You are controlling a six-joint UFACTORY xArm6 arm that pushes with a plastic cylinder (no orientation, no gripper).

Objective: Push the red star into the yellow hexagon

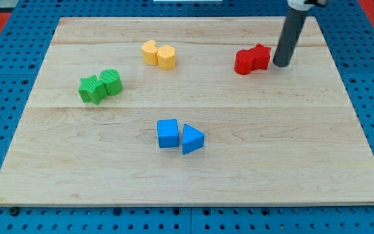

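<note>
**A:** Starting at the view's left of the counter [57,162], what do you see?

**B:** A green star [92,89] touching a green cylinder [111,82]. Further right, near the view's top, a yellow heart-like block [150,52] sits pressed against the yellow hexagon [167,57]. Lower down, about mid-board, a blue cube [168,133] is just beside a blue triangle [191,138].

**A:** And the one that matters?

**B:** The red star [260,56] is toward the view's upper right, touching a red cylinder [245,62] on its left. The hexagon is well apart from it, across bare wood to the view's left.

**A:** Where's the rod?

**B:** My tip [282,64] stands just beside the star on the view's right, close enough that I can't say whether it touches. That side makes sense to me: a push from there goes leftward, toward the hexagon. My worry is that the other red block lies in between and would likely be shoved along first.

**A:** Is the gripper spread or closed?

**B:** There's no gripper to judge, only the plain rod. No containers on the counter either; every block rests straight on the wood.
</note>
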